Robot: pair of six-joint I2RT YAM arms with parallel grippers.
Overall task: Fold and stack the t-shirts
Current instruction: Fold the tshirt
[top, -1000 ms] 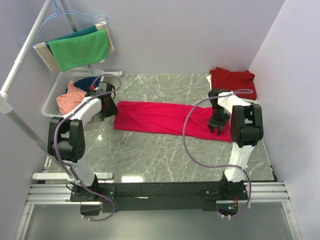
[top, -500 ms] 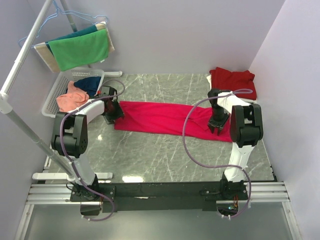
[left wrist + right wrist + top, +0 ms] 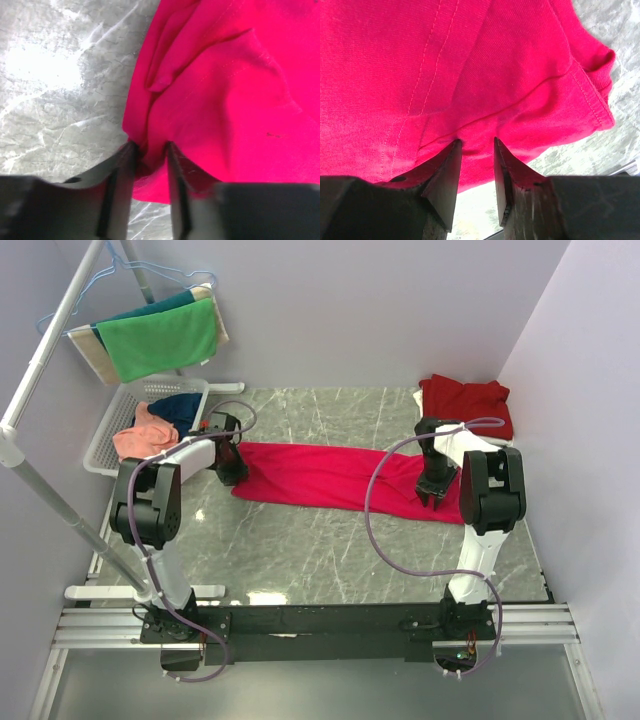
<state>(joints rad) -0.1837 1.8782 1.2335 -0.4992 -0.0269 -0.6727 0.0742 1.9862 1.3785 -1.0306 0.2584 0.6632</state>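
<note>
A bright pinkish-red t-shirt (image 3: 330, 475) lies folded into a long band across the marble table. My left gripper (image 3: 232, 472) is at its left end. In the left wrist view the fingers (image 3: 127, 155) pinch a bunched fold of the shirt (image 3: 225, 90) at the table surface, midway at the left gripper (image 3: 149, 150). My right gripper (image 3: 432, 495) is at the band's right end. Its jaws stand narrow on the shirt's hem (image 3: 470, 75), midway at the right gripper (image 3: 475, 145). A darker maroon t-shirt (image 3: 465, 400) lies folded at the back right. Salmon (image 3: 138, 440) and navy (image 3: 180, 405) t-shirts lie in a basket.
A white basket (image 3: 105, 430) stands at the back left beside the table. Green (image 3: 160, 340), teal and beige towels hang on a rack above it. A white rack pole (image 3: 50, 500) slants along the left. Walls close the back and right sides.
My left gripper has moved right from beside the basket onto the shirt's left end and closed on the fabric. The right arm has not moved.
</note>
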